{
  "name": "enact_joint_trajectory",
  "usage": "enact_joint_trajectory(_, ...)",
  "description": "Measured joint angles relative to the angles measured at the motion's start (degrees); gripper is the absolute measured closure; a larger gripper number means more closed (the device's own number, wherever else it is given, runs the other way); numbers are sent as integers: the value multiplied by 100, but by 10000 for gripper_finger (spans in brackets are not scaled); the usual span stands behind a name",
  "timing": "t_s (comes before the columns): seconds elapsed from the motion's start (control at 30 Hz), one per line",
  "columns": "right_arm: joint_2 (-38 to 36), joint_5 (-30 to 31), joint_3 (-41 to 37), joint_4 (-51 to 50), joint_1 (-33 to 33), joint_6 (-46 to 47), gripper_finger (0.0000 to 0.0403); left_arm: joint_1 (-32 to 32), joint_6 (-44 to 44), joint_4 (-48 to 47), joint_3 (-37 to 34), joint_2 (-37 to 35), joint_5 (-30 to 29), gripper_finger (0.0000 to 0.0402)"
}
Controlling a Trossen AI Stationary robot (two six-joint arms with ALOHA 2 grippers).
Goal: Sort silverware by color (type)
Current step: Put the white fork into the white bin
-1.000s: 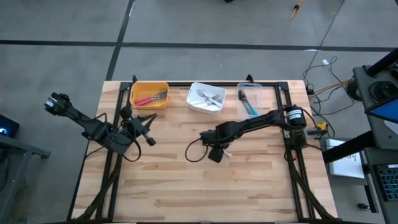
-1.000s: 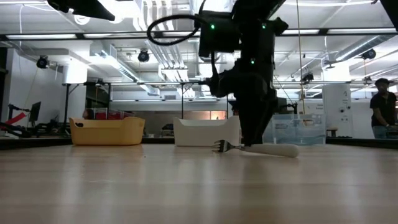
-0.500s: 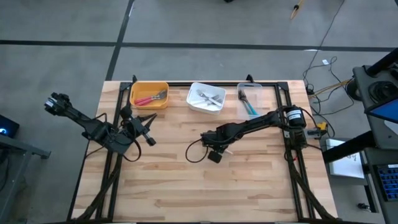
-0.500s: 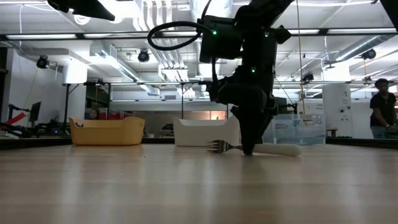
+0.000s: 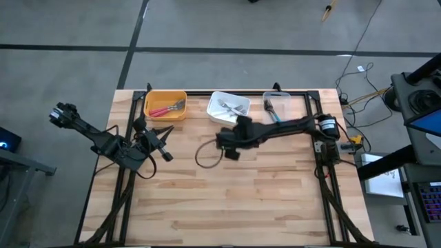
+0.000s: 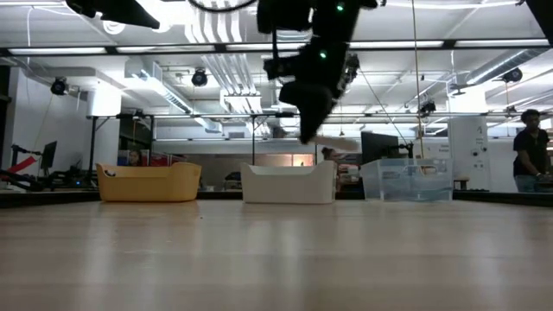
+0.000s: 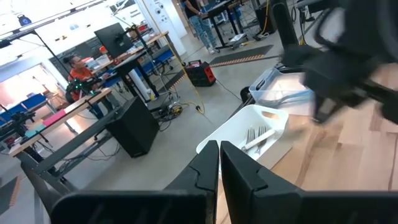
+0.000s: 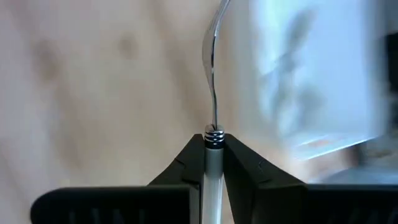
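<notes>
Clenching a white fork, right gripper nears — seemingly — the blurred white bin.

Right wrist view: the white-handled fork is sharp only at the neck; its tines run off the top edge, its handle drops out at the bottom edge between the fingers, and the pale bin at the right of the frame is smeared past telling which one. Low view: the right gripper is a dark silhouette at upper centre, the arm above it cut by the top edge, and whatever pale sliver juts from it is too small to make out. High view: forks in the orange bin, white bin and clear bin are too small to count, and left wrist view blurs the right arm at upper right.
</notes>
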Motion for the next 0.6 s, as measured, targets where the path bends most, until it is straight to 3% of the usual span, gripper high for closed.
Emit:
enact_joint_trajectory(0.13,5,754,347,219,-425,-866,376,0,0,0,0,0,0,402)
enact_joint_trajectory(0.23,13,1098,323,964,-805,-1697,376,0,6,0,0,0,-2,402)
enact_joint_trajectory(0.6,17,1150,-1056,4315,-1594,-3539,376,0,42,-6,0,0,-4,402)
